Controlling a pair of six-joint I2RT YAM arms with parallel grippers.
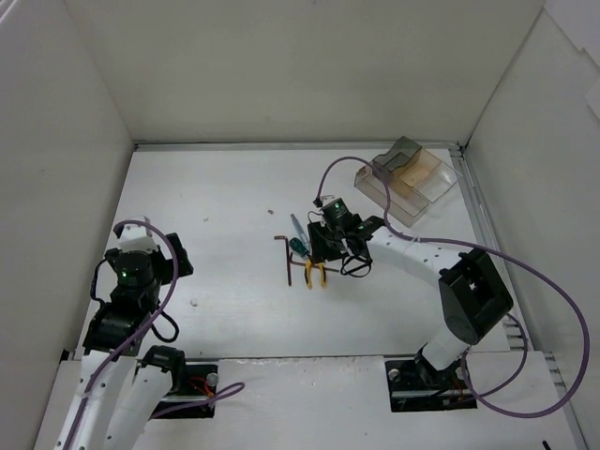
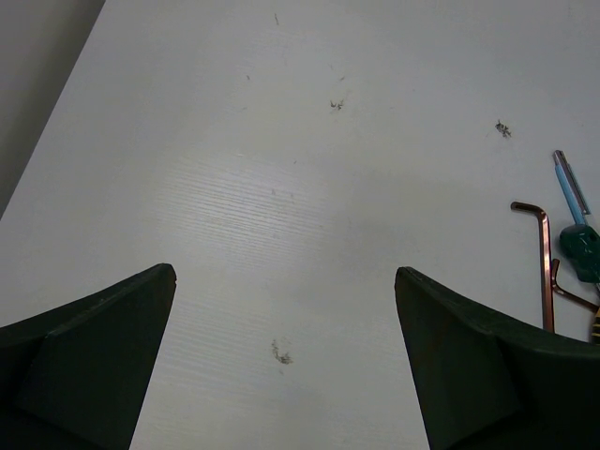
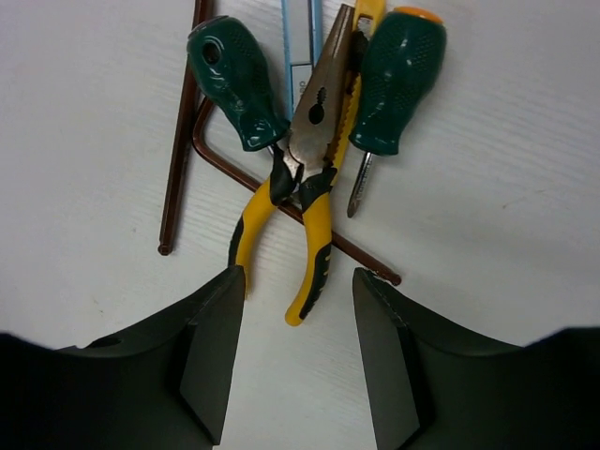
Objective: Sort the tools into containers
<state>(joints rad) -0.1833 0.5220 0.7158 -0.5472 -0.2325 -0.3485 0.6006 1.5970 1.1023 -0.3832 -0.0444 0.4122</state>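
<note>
The tools lie in one pile mid-table (image 1: 305, 258). In the right wrist view the yellow-handled pliers (image 3: 309, 187) lie across two green-handled screwdrivers (image 3: 234, 84) (image 3: 398, 80), a light-blue utility knife and two brown L-shaped hex keys (image 3: 183, 131) (image 3: 366, 258). My right gripper (image 3: 298, 281) is open and empty, hovering just above the pliers' handle ends; it also shows in the top view (image 1: 323, 246). My left gripper (image 2: 286, 272) is open and empty over bare table at the left (image 1: 150, 234). The clear compartment box (image 1: 408, 178) stands at the back right.
White walls enclose the table on the left, back and right. A purple cable (image 1: 553, 291) loops from the right arm along the right side. The left wrist view catches a hex key (image 2: 545, 272) and a green screwdriver (image 2: 581, 251) at its right edge.
</note>
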